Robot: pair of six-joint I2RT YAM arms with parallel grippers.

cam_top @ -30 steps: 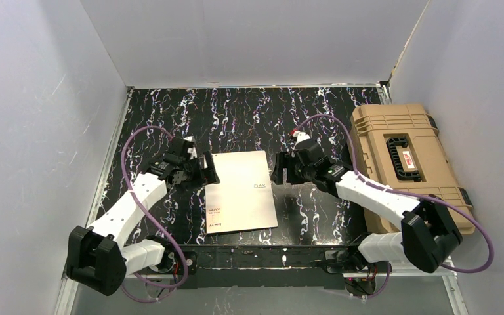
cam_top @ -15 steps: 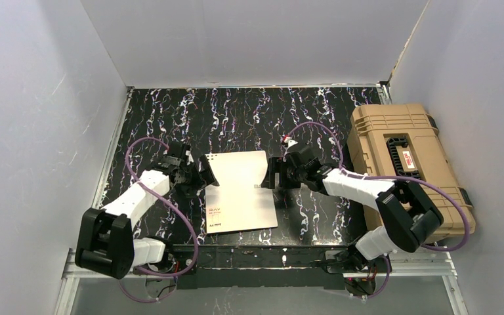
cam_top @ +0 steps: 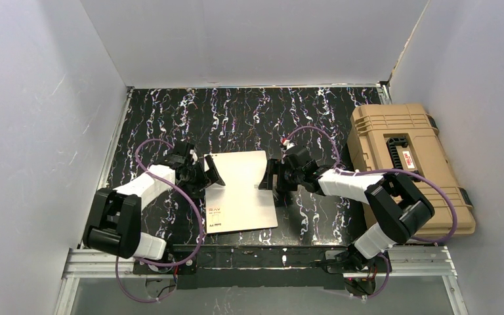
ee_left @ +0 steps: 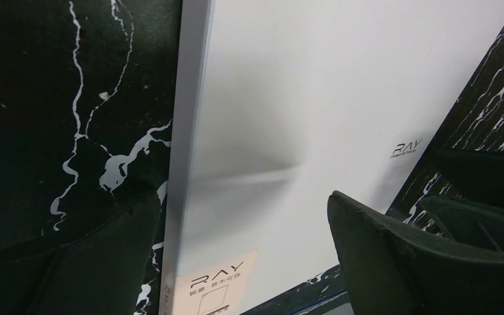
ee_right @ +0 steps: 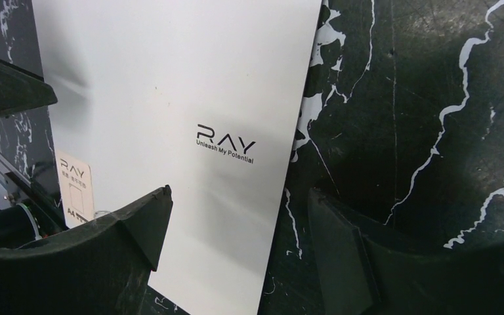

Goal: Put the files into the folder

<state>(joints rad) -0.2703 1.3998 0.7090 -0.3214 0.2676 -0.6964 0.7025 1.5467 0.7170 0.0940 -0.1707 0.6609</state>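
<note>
Left claw: the left claw (cam_top: 205, 174) (ee_left: 243, 223) stands fully spread and grips nothing. Its wrist view shows one finger over the bare marbled surface (cam_top: 236, 111) and the other on the cover side, with the spine strip between them.
Right claw: the right claw (cam_top: 268, 177) (ee_right: 239, 203) is wide open and empty. It straddles the opposite long edge, just below the printed logo.
Contact: I cannot tell whether either claw touches the cover.
Folder: the folder (cam_top: 239, 190) (ee_left: 315, 98) (ee_right: 170, 79) lies closed and flat in the middle of the surface, between the two claws, cover up.
Files: no printed sheets show in any view. Whether they sit inside the closed cover or lie out of sight cannot be told.
Step in hand: most likely taking the cover at its free edge, to swing it open or to settle it shut.
Right-side advice: slide one finger under the top cover only, not the whole stack. Close gently, then lift in an arc about the spine.
Left-side advice: press down flat near the spine so the thin board does not skate on the slick marble.
Risk: pinching both covers at once lifts the whole thing without opening it.
Bystander: the case (cam_top: 403, 164) at the right rim sits well apart and needs no attention.
</note>
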